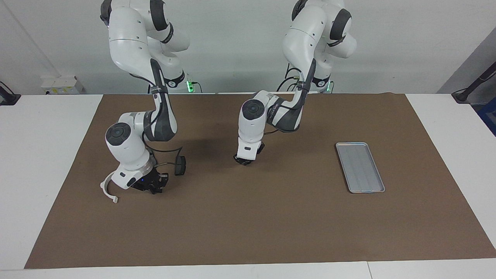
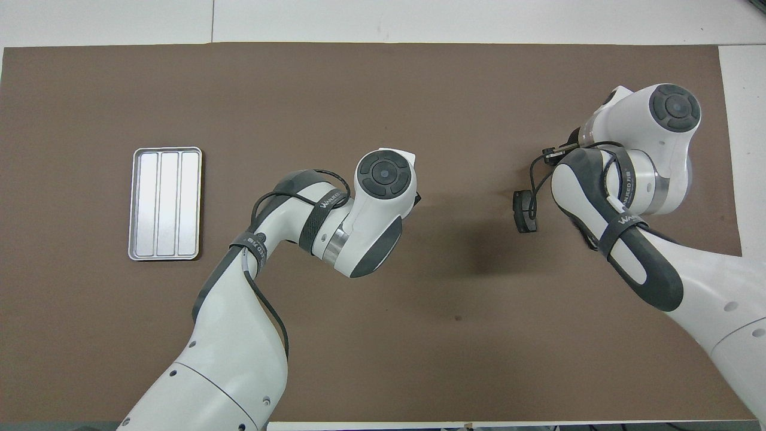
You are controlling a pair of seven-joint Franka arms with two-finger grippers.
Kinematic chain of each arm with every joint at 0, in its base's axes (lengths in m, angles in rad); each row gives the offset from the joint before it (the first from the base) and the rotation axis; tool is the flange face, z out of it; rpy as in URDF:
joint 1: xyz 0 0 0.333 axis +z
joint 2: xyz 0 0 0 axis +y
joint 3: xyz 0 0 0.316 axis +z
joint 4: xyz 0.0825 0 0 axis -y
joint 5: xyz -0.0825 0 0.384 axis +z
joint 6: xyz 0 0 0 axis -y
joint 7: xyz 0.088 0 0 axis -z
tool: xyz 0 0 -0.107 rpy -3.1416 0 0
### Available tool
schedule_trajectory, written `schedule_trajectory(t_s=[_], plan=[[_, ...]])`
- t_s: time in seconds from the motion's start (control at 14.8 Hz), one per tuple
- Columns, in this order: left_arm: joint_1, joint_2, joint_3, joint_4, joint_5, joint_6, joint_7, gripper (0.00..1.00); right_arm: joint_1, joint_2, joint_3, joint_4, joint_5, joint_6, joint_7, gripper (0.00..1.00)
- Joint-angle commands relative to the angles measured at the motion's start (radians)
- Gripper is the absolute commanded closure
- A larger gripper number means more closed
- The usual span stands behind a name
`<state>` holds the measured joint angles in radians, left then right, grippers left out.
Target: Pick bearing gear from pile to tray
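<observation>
White arms [image 1: 128,38], dk grey joint bands, round black caps, black cables, strap lettering.

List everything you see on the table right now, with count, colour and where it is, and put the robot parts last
Tray: one, silver-grey, nothing in it, on the mat toward the left arm's end.
Half-ring bracket: one, white, on the mat beside the right gripper.
Pad-shaped plate: one in view, dark grey, near the right gripper, toward the table's middle.
Mat: one, brown, covering the white table.
Right gripper: one, black, fingers shut, down at the mat beside the bracket.
Left gripper: one, black, low over the mat's middle.
</observation>
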<state>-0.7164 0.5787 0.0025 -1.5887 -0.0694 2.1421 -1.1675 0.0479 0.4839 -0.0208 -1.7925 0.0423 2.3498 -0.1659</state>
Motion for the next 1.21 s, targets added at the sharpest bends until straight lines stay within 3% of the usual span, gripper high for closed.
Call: schedule_trajectory(t_s=[0.0,0.34,0.47,0.74,1.15], plan=[[-0.002,-0.028,0.022,0.000,-0.010,-0.067,-0.005,0.98,-0.003,-0.013,0.005,0.024,0.005,-0.009,-0.027,1.00],[0.113,-0.132,0.022,-0.017,-0.007,-0.192,0.093,0.97,0.000,-0.036,0.004,0.130,-0.001,-0.136,-0.020,1.00],[0.179,-0.192,0.022,-0.065,-0.007,-0.237,0.210,0.97,0.053,-0.057,0.002,0.175,-0.001,-0.209,0.030,1.00],[0.322,-0.405,0.021,-0.299,-0.007,-0.235,0.456,0.96,0.199,-0.042,0.007,0.349,-0.083,-0.398,0.315,1.00],[0.547,-0.454,0.022,-0.391,-0.007,-0.214,0.872,0.95,0.443,-0.053,0.008,0.352,-0.094,-0.405,0.764,1.00]])
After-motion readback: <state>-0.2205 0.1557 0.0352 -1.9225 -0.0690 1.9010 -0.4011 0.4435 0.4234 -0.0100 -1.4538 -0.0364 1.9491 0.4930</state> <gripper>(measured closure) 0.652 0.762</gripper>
